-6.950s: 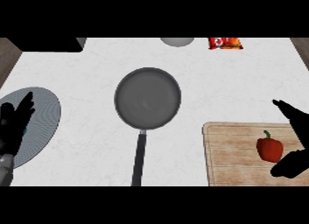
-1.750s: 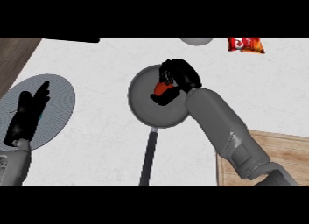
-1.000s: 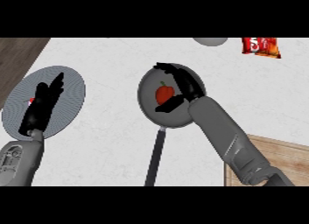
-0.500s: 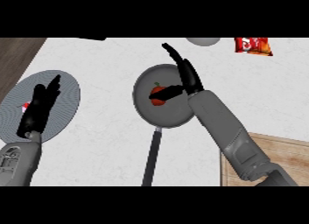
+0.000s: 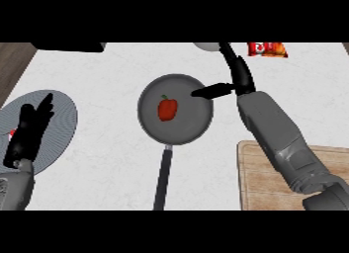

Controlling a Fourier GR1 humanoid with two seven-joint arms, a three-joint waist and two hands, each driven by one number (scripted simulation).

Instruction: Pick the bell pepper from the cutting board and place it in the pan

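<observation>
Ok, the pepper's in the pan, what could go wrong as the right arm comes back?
The right hand is open with its thumb over the rim of the pan; a low retreat could nudge it. The bell pepper lies loose inside, so a knock might roll it. The forearm hangs over the cutting board and could drag it.

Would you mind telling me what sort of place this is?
Most likely a kitchen counter: a dark round frying pan holding a red bell pepper sits on a white countertop, with a light wooden cutting board at the lower right.
</observation>
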